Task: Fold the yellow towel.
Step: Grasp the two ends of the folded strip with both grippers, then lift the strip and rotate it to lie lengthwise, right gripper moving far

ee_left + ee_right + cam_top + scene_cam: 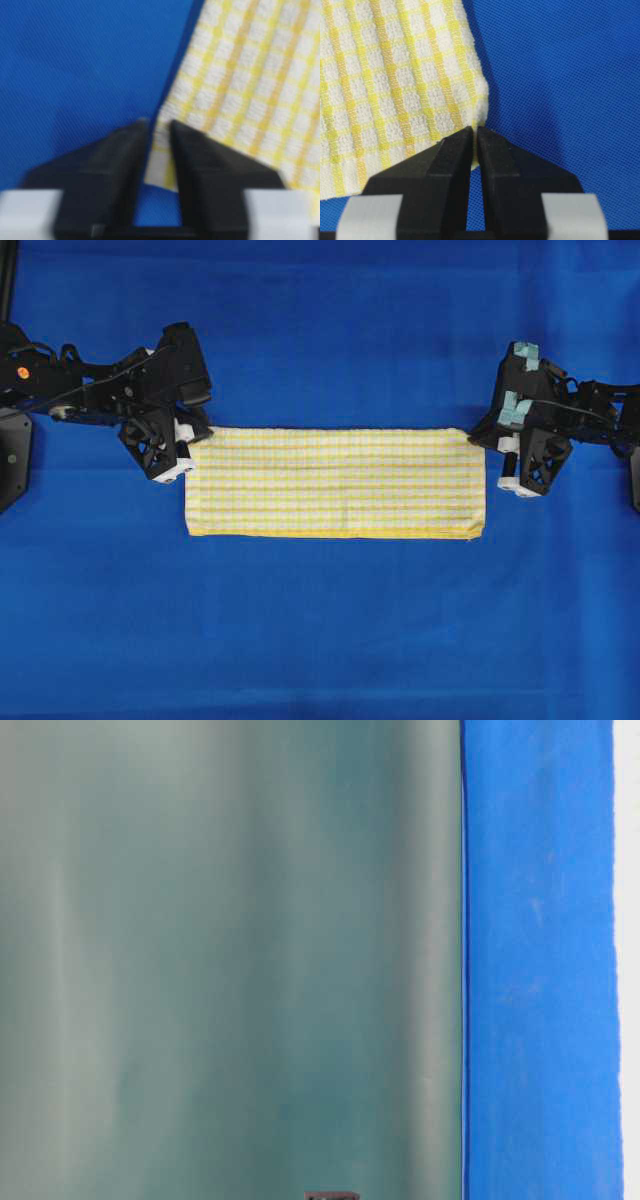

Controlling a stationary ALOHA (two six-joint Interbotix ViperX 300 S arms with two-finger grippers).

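Already folded into a long strip, the towel [335, 483] is pinched at both far corners by the left gripper [159, 131] and right gripper [474, 131]; the table-level view is blocked by a blur.

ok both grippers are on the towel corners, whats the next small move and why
Probably lift both corners together. The left gripper and right gripper are each shut on a far corner of the thin yellow-checked cloth towel, which lies flat as a long strip on the blue table cover, ready to fold.
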